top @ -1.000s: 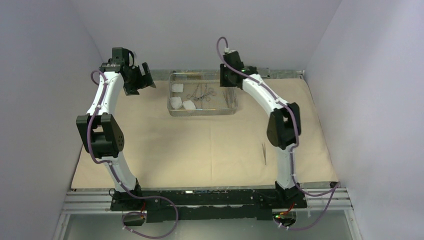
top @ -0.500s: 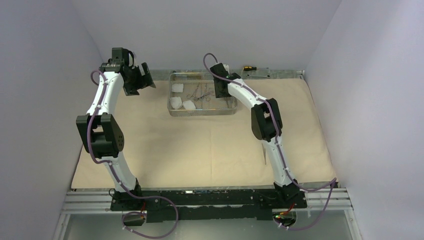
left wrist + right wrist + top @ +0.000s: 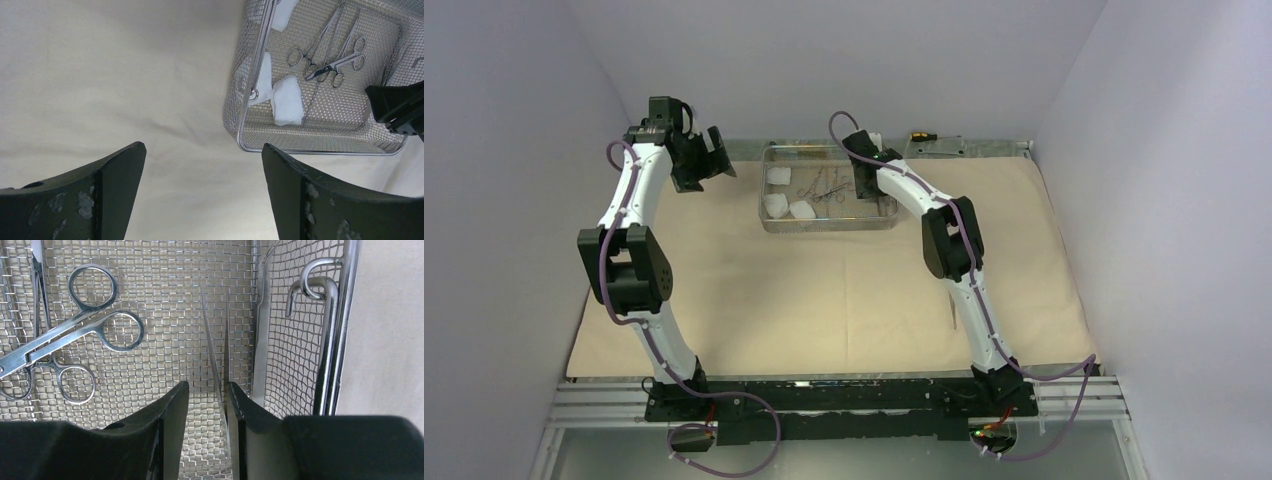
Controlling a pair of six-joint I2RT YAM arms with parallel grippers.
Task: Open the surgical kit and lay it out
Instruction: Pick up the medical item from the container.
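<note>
**Right hand point(image 3: 207, 400) poised over tweezers point(image 3: 210, 340) in the mesh tray point(image 3: 165, 280)**
Its fingers point(image 3: 172, 410), narrowly parted, straddle the tweezers ready for a pinch, gripping nothing yet; the left hand point(image 3: 202, 190) hangs wide open, empty, beside the tray.

We see a plain beige wrap cloth point(image 3: 824, 290), a silver wire-mesh tray point(image 3: 165, 285) in a fine square grid, shiny steel clamps point(image 3: 325, 67), silver tweezers point(image 3: 220, 365), 3 plain white gauze pads point(image 3: 287, 100), white arms point(image 3: 639, 190), purple cables point(image 3: 776, 425)
</note>
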